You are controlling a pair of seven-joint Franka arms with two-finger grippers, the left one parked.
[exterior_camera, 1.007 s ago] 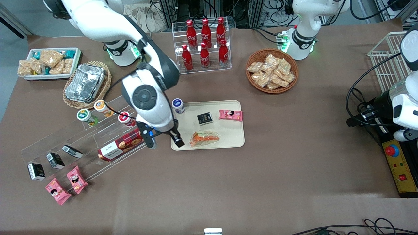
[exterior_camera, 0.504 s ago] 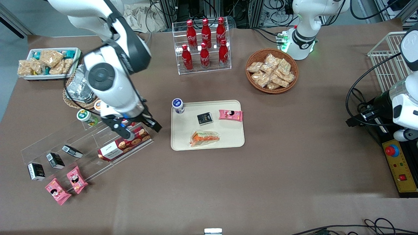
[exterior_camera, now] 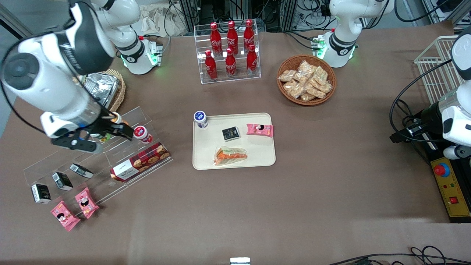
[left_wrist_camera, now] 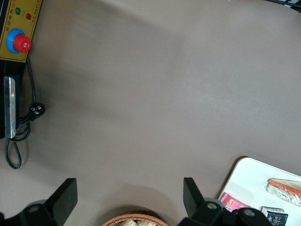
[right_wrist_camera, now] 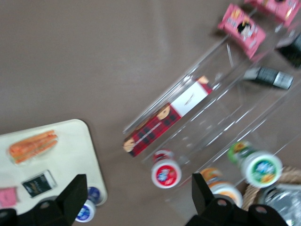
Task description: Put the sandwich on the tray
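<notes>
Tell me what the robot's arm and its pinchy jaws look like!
The working arm is fat, round and glossy white, with a wide black band and a dark grey round cap on its joint. A thin black cable loops beside it. Its base ring glows green. The gripper, above the clear display rack, is black with a bit of blue, and its jaws are open.

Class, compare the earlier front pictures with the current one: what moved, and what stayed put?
The gripper, open and empty, drew away from the tray toward the working arm's end, now over the clear rack. The sandwich stayed lying on the tray; everything else kept its place.
</notes>
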